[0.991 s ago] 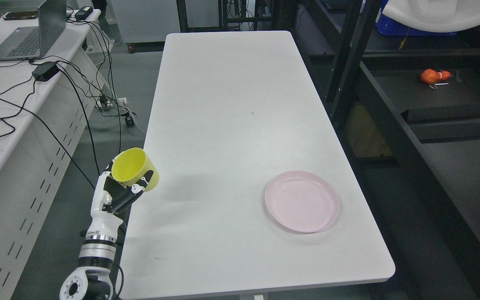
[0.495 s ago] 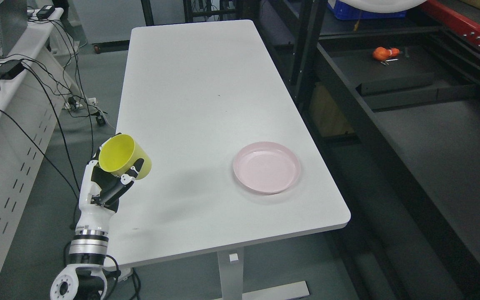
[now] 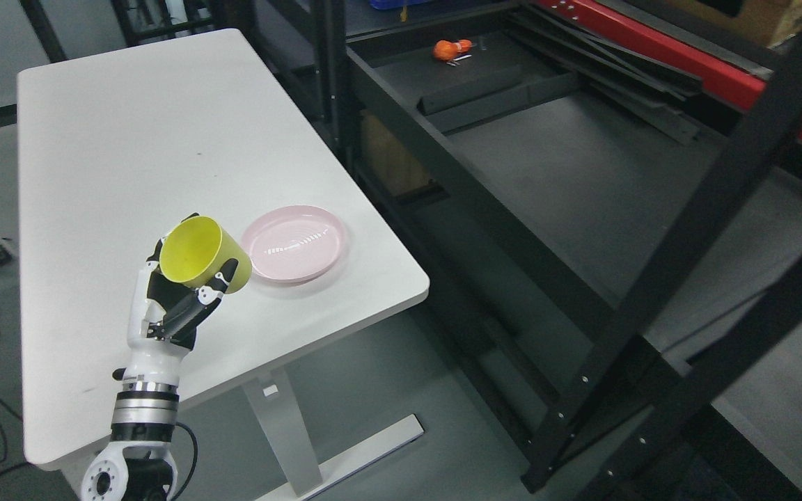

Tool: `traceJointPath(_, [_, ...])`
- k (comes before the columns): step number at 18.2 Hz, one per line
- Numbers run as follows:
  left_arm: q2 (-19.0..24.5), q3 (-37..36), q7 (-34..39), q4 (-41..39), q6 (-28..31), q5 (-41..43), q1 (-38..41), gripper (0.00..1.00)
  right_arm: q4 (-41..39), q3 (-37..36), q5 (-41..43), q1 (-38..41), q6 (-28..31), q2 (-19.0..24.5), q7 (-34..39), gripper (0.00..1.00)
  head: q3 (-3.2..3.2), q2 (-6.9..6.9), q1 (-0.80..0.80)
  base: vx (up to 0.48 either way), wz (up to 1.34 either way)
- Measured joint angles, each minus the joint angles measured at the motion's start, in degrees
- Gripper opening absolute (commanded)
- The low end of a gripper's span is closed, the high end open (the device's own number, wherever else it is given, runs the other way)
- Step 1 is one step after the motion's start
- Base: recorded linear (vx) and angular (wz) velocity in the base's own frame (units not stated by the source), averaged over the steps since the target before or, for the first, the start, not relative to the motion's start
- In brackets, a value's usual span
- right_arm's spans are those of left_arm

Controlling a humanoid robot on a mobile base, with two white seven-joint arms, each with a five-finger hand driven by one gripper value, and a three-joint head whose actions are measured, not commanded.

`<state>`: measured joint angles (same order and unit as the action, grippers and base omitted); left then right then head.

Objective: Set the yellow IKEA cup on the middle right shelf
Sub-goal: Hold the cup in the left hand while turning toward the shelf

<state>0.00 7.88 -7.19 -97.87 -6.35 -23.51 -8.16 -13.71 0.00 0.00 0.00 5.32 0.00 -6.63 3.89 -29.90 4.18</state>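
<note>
Left robot hand [image 3: 178, 299] fingers wrapped round yellow cup [image 3: 200, 254], lifted above bench [image 3: 95, 160] beside pink plate [image 3: 293, 242] — view has swung right, dark shelf [image 3: 582, 160] now ahead; probably transit phase, placing pending.

Nothing readable anywhere here, honestly. No brand mark shows on the yellow cup [image 3: 200, 255], and the pink plate [image 3: 294, 243] is plain. The white tabletop [image 3: 129, 139] and the black shelf rack [image 3: 582, 174] carry no labels, numbers or signs that I can make out.
</note>
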Motion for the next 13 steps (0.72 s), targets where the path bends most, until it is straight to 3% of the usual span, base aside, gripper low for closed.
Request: traceJointPath(13, [0.0,-1.7,-0.1,-0.9,-0.8,0.0,0.2,0.01,0.0,0.0,0.0,0.0,0.0,0.0,0.0,0.99,0.00,0.00,0.00,-0.269,-0.86])
